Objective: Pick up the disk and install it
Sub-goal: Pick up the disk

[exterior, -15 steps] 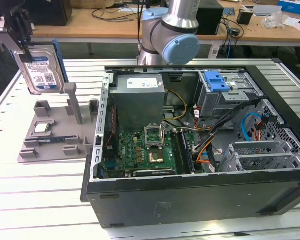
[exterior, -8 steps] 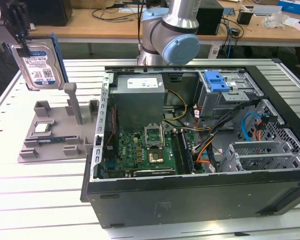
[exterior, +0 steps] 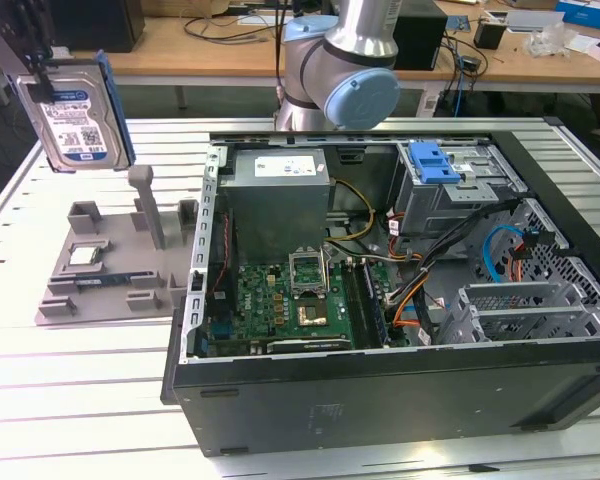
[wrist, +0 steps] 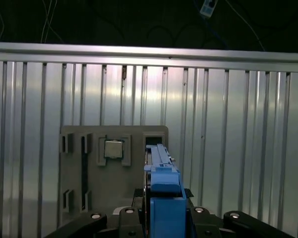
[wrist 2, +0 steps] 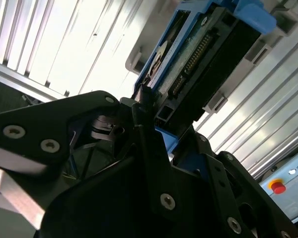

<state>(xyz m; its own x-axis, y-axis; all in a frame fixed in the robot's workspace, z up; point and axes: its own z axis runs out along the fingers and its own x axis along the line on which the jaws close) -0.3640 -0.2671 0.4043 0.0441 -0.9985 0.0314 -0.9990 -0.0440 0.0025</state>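
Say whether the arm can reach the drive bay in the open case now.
Probably yes. The case lies open, nothing covers the drive bay, and the gripper holds the disk up clear of the grey holder.

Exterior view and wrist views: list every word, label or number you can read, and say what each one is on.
No text can be read.
Disk, blue-and-white barcode label: print too small to read.
Power supply, white sticker: print too small to read.
Pale box with a red button in the second wrist view: lettering blurred and cut off.
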